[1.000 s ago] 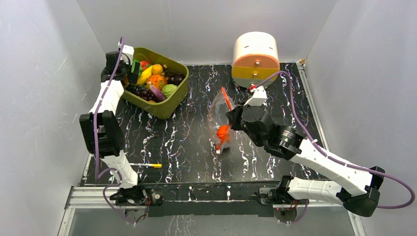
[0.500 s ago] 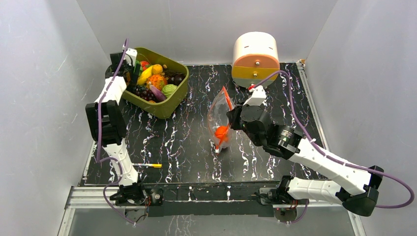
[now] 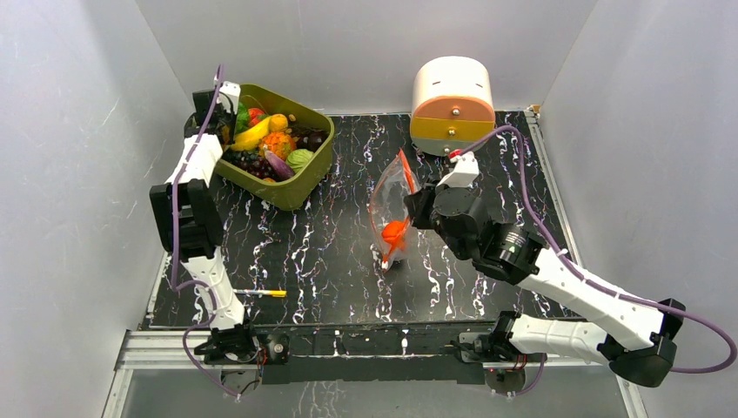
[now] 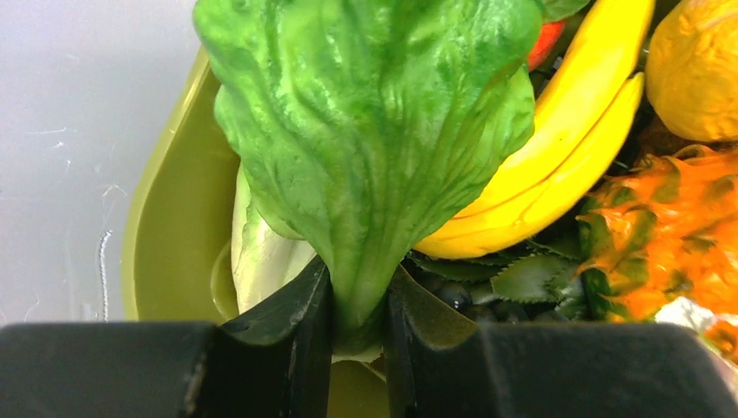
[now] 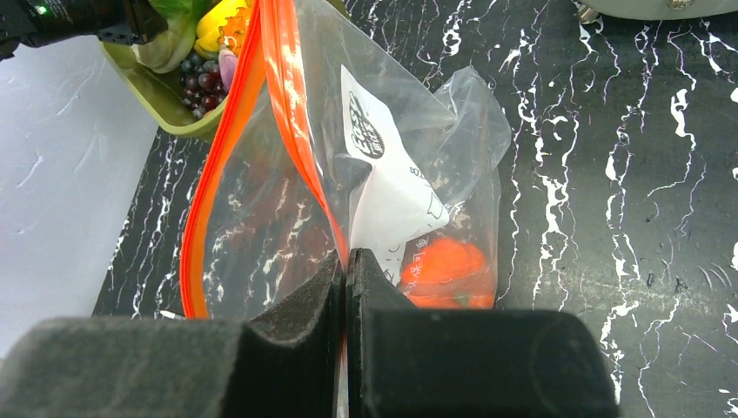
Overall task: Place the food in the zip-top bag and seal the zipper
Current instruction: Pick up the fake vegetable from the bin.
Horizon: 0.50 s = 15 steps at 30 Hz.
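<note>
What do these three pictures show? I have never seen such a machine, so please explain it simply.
The machine is two robot arms, a left arm and a right arm, fixed at the near edge of a black marbled table. One picture looks down from above. The other two come from cameras on the wrists, so each shows its own black fingers. The left gripper is shut on a green lettuce leaf above a green tray of toy fruit. The right gripper pinches the clear zip-top bag at its red-orange zipper. One orange piece lies inside the bag. A round container and a pen are also on the table.
</note>
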Motion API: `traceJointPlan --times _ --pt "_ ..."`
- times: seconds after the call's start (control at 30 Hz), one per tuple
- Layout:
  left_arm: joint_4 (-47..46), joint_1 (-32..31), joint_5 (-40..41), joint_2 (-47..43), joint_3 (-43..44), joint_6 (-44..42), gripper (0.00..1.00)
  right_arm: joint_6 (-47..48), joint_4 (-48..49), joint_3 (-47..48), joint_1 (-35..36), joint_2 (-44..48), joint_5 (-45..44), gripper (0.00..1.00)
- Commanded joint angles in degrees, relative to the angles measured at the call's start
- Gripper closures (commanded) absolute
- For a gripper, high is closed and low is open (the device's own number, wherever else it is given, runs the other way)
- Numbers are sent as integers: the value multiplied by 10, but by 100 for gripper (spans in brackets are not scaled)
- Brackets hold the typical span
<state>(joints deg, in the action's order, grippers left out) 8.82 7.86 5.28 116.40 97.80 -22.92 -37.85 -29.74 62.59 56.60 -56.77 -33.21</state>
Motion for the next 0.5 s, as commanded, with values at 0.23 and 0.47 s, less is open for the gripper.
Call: traceJointPlan --times 0.23,0.47 --pt "-47 -3 -55 -133 -55 81 87 -33 17 -6 -2 42 4 100" --pt "-53 -3 -99 -185 -67 126 90 -46 2 -17 -2 59 5 100"
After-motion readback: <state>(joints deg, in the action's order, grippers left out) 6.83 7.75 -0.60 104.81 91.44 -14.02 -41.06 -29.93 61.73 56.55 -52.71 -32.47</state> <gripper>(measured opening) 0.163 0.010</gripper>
